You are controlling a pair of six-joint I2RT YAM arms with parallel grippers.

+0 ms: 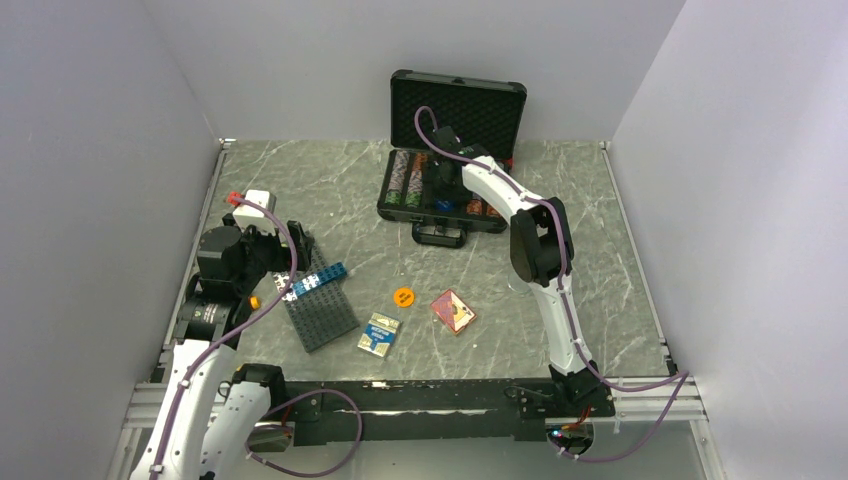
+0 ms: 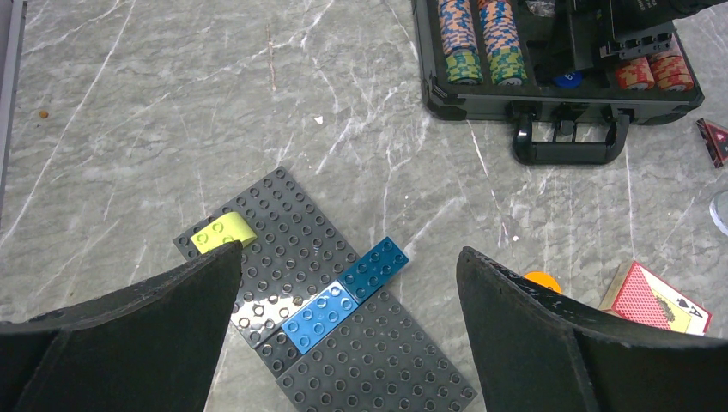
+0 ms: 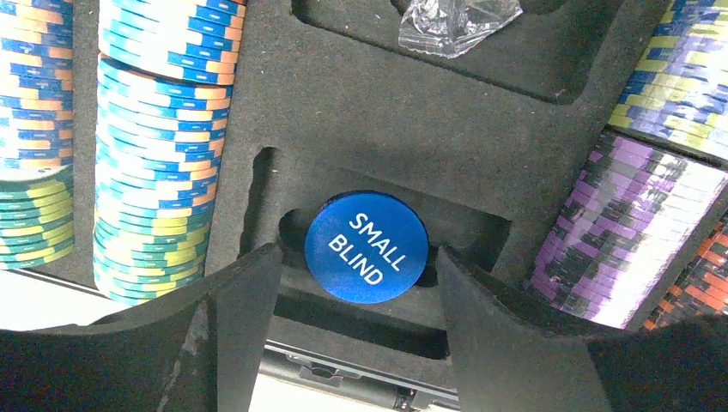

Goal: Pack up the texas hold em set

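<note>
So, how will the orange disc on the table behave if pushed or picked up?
The orange disc lies flat and looks thin, so it may be hard to pinch. It seems rigid and probably light. On the smooth-looking table, a push would likely slide it, not roll it.

Table (image 1: 330,190), case (image 1: 490,110), plate (image 1: 325,318), disc (image 1: 403,296), red deck (image 1: 453,311), blue deck (image 1: 379,335)

Top external: fixed high behind both arm bases, looking down across the whole table (image 1: 300,190) to the open case (image 1: 490,110) at the far edge. Left wrist: well above the studded plate (image 2: 378,360), facing that same case. Right wrist: very close inside the case, over the blue disc (image 3: 367,247).
</note>
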